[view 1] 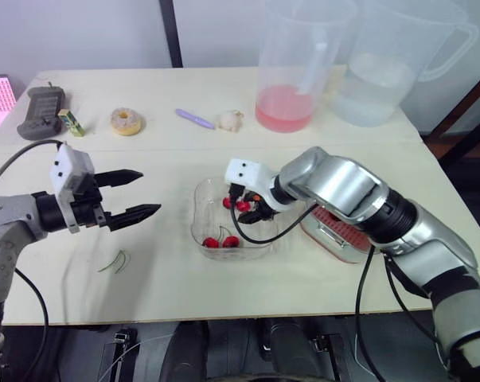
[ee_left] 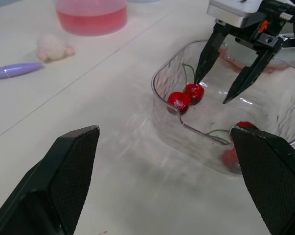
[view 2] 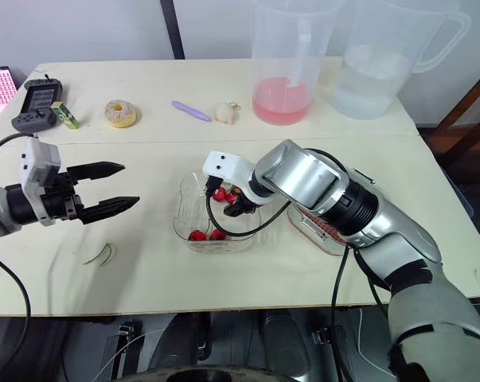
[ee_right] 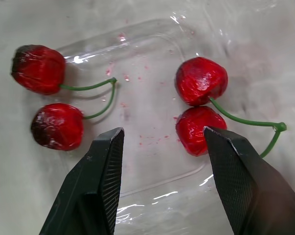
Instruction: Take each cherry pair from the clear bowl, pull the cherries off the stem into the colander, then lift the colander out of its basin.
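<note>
Well — glossy round cherries (ee_right: pixel 201 81); rippled clear bowl (ee_left: pixel 160 98)

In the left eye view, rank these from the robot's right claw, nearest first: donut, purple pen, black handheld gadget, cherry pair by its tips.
From the right gripper:
1. Cherry pair, at its fingertips.
2. Purple pen, farther back on the table.
3. Donut, left of the pen.
4. Black handheld device, far-left corner.
</note>
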Robot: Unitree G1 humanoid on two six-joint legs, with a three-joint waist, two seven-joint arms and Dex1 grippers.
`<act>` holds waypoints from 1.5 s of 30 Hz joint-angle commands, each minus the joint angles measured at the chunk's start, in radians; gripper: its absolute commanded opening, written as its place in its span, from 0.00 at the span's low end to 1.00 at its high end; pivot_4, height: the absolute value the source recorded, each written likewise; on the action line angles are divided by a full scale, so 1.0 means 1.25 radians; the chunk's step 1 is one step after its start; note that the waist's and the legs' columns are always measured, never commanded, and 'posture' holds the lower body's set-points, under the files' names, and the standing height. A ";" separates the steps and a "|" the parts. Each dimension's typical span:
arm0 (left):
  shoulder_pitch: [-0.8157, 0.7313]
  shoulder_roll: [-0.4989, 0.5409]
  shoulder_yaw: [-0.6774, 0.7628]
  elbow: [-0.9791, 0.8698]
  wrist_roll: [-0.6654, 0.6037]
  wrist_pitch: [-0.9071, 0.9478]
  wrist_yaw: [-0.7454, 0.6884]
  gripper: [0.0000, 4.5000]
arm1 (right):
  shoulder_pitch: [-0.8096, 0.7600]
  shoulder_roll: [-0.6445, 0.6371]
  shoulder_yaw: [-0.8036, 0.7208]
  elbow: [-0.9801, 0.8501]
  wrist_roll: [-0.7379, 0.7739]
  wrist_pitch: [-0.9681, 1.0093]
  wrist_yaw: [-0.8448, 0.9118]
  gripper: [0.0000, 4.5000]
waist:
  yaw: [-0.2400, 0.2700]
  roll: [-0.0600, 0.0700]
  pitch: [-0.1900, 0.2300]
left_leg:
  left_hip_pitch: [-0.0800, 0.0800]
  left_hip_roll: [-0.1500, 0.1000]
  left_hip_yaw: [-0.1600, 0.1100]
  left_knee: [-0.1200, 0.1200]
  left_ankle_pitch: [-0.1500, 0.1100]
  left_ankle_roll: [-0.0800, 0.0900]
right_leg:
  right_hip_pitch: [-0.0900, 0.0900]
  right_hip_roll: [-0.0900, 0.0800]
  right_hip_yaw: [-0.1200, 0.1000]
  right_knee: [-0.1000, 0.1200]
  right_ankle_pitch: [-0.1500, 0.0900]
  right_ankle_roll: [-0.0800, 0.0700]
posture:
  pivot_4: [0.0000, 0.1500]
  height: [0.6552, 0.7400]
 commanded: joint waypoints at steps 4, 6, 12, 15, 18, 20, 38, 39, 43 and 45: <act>-0.015 -0.001 0.004 -0.034 -0.017 0.005 0.010 1.00 | 0.009 0.014 0.014 -0.002 -0.049 -0.025 -0.020 0.60 | 0.000 0.000 0.000 | 0.000 0.000 0.000 0.000 0.000 0.000 | 0.000 0.000 0.000 0.000 0.000 0.000 | 1.00 1.00; -0.020 0.000 0.002 -0.034 -0.017 0.007 0.013 1.00 | 0.008 0.019 0.011 0.005 -0.058 -0.031 -0.021 0.60 | 0.000 0.000 0.000 | 0.000 0.000 0.000 0.000 0.000 0.000 | 0.000 0.000 0.000 0.000 0.000 0.000 | 1.00 1.00; -0.021 -0.001 -0.003 -0.039 -0.020 0.007 0.018 1.00 | 0.015 0.028 0.018 0.018 -0.078 -0.055 -0.013 0.60 | 0.000 0.000 0.000 | 0.000 0.000 0.000 0.000 0.000 0.000 | 0.000 0.000 0.000 0.000 0.000 0.000 | 1.00 1.00; -0.019 -0.003 -0.005 -0.041 -0.018 0.006 0.021 1.00 | 0.004 0.013 0.019 0.001 -0.077 -0.064 0.015 0.60 | 0.000 0.000 0.000 | 0.000 0.000 0.000 0.000 0.000 0.000 | 0.000 0.000 0.000 0.000 0.000 0.000 | 1.00 1.00; -0.016 -0.003 -0.006 -0.046 -0.019 0.008 0.024 1.00 | -0.014 -0.033 0.010 -0.038 -0.058 -0.061 0.075 0.60 | 0.001 0.000 0.000 | 0.000 0.000 0.000 0.000 0.000 0.000 | 0.000 0.000 0.000 0.000 0.000 0.000 | 1.00 1.00; -0.015 -0.003 -0.006 -0.047 -0.020 0.009 0.026 1.00 | -0.024 -0.058 -0.004 -0.063 -0.046 -0.060 0.111 0.60 | 0.002 0.000 0.000 | 0.000 0.000 0.000 0.000 0.000 0.000 | 0.000 0.000 0.000 0.000 0.000 0.000 | 1.00 1.00; -0.022 0.002 -0.013 -0.048 -0.021 0.014 0.032 1.00 | 0.065 -0.011 -0.095 -0.021 -0.044 -0.195 0.155 0.60 | 0.001 0.000 0.000 | 0.002 0.000 -0.001 0.000 0.000 0.000 | 0.002 0.000 0.000 0.000 0.000 0.000 | 1.00 1.00; -0.027 -0.002 -0.011 -0.047 -0.027 0.018 0.036 1.00 | 0.063 -0.004 -0.098 -0.011 -0.045 -0.192 0.153 0.60 | 0.001 0.000 0.000 | 0.002 0.000 -0.001 0.000 0.000 0.000 | 0.002 0.000 0.000 0.000 0.000 0.000 | 1.00 1.00; -0.037 -0.003 -0.012 -0.045 -0.030 0.025 0.038 1.00 | 0.057 0.021 -0.083 0.043 -0.082 -0.225 0.136 0.60 | -0.001 0.000 0.000 | 0.002 0.000 -0.001 0.000 0.000 0.000 | 0.002 0.001 0.000 0.001 0.000 0.000 | 1.00 1.00; -0.037 -0.001 -0.013 -0.045 -0.030 0.025 0.036 1.00 | 0.061 0.030 -0.072 0.064 -0.104 -0.244 0.130 0.60 | 0.000 0.000 0.000 | 0.002 0.000 -0.001 0.000 0.000 0.000 | 0.002 0.001 0.000 0.001 0.000 0.000 | 1.00 1.00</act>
